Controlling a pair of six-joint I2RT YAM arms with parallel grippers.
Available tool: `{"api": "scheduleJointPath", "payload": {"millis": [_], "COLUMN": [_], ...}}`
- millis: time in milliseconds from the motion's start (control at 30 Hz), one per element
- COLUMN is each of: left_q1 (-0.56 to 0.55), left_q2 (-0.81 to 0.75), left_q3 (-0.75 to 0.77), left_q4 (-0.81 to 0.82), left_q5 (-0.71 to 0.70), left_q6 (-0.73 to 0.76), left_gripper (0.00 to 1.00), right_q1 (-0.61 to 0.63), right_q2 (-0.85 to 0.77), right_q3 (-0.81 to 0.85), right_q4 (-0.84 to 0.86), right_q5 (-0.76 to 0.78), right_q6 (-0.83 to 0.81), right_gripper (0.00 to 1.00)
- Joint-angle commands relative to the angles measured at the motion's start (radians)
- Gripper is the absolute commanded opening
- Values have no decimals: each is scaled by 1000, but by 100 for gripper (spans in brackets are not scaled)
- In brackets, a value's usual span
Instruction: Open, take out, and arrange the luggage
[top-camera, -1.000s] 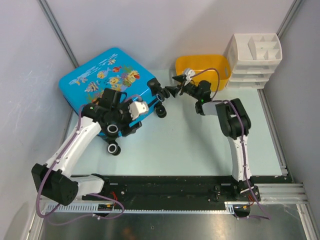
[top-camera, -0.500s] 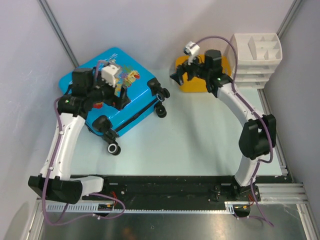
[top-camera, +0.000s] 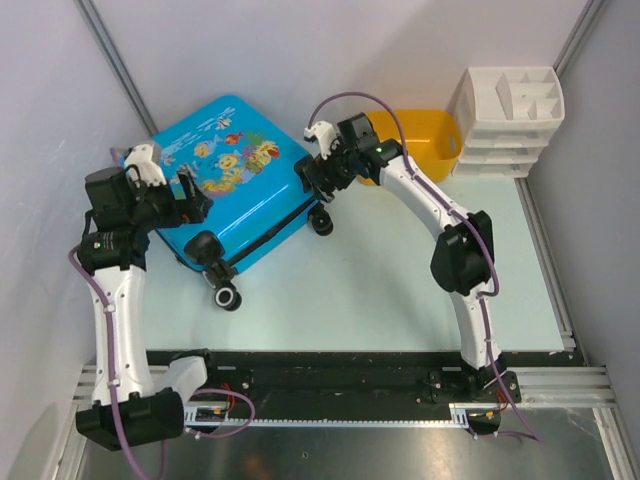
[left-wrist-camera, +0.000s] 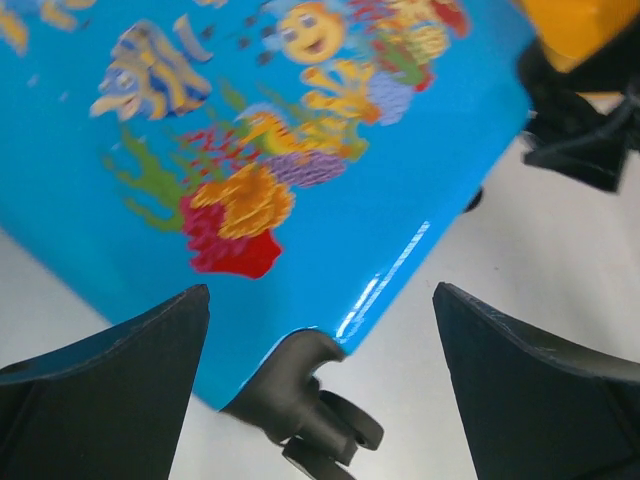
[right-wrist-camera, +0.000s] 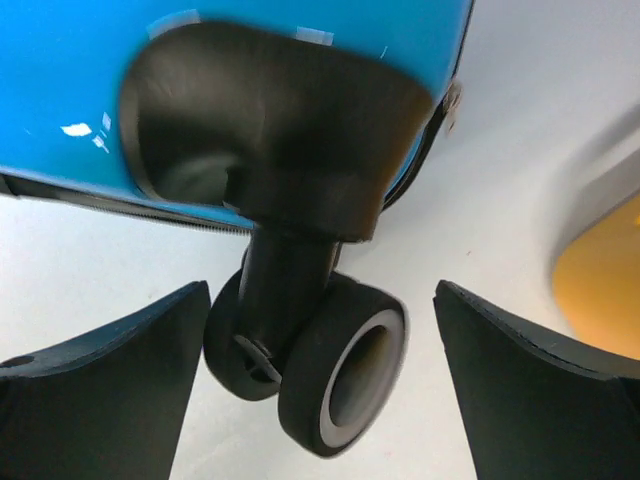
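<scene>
The pale table (top-camera: 400, 290) carries everything. The luggage (top-camera: 235, 165) is the biggest thing on it. It lies flat and closed at the far left with its fish-printed blue shell facing up, and its black zipper band runs along the near-right side. At the far right corner stands a white stack of compartment trays (top-camera: 508, 118). Just left of that stack is a yellow tub (top-camera: 432, 135). The right arm reaches across the tub toward the luggage and hides part of its left end.

The left gripper (top-camera: 188, 193) hovers over the near-left part of the shell. In the wrist view its fingers (left-wrist-camera: 110, 370) are spread wide and grasp nothing. A black wheel mount (left-wrist-camera: 305, 385) shows between them, at the case's edge.

The right gripper (top-camera: 316, 183) is at the luggage's right corner. It is also released and spread wide. Its fingers (right-wrist-camera: 100, 380) flank a black caster wheel (right-wrist-camera: 345, 375) without touching it. Another wheel (top-camera: 228, 297) sits at the near corner.
</scene>
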Motion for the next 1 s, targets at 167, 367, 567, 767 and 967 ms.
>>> {"api": "scheduleJointPath", "payload": {"millis": [167,367,567,767,967], "left_q1": [181,230,233,229,198], "left_q2": [-25,29,132,167,256], "left_q3": [-115,-123,-101,-110,-57], "left_q4": [15,18,51,149,205], "left_q5": [-170,-204,-61,92,183], "left_q6": [-230,-238,-188,-125,-74], "left_gripper": [99,98,97,96,92], "right_q1": [16,22,25,45,158], "right_q2": [25,-15,-168,-340,-522], "right_q3": [61,10,-241,-507,-761], "right_q4": [-131,-115,31,184,201], "right_q5": [-1,-25,-35,4,65], "right_q6": [-64,-55,8,143,301], "right_gripper": [68,0,0,0,0]}}
